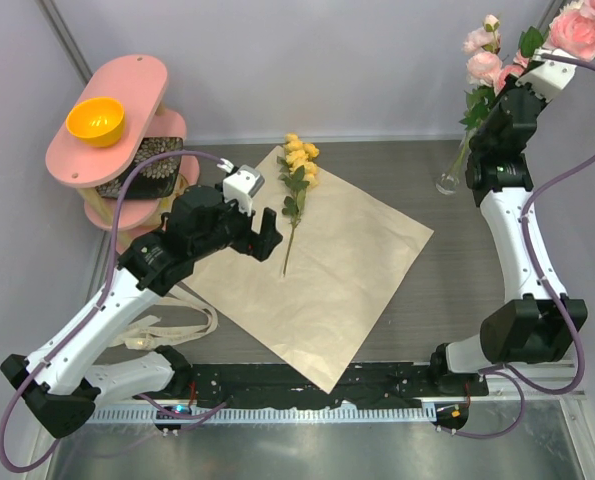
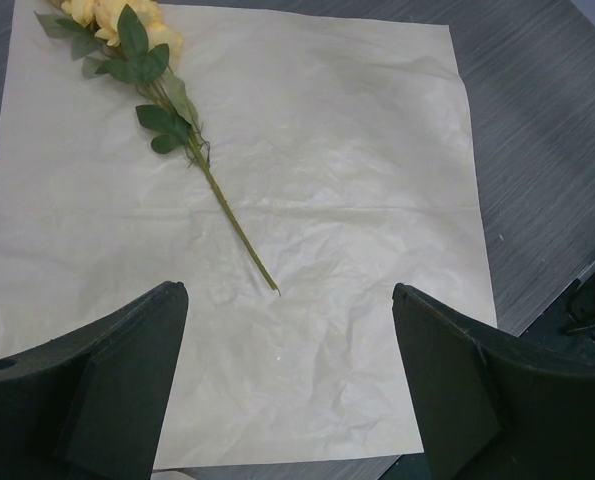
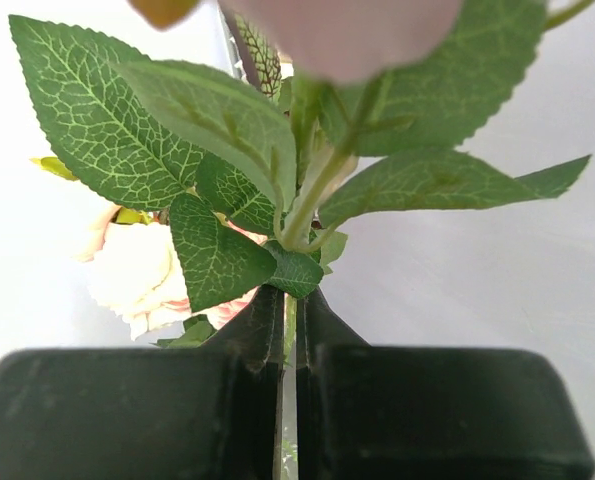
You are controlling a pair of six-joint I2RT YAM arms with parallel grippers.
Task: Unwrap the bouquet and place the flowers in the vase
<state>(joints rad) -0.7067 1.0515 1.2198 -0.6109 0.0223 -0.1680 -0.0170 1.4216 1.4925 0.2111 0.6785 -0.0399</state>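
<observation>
Left gripper (image 2: 287,292): wide open, empty, over paper (image 2: 357,200).
Right gripper (image 3: 290,305): pinched tight on pink flowers (image 3: 305,200) by the stem, above vase (image 1: 448,178).

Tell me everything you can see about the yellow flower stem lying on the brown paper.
The yellow flower stem carries a cluster of small yellow blooms at its far end, then several dark green leaves, then a long thin bare green stalk ending in a cut tip. It lies flat and nearly straight on the unfolded brown paper, blooms at the sheet's far corner, tip pointing toward the arms. Only the paper touches it; the open left gripper hangs well above the paper.
</observation>
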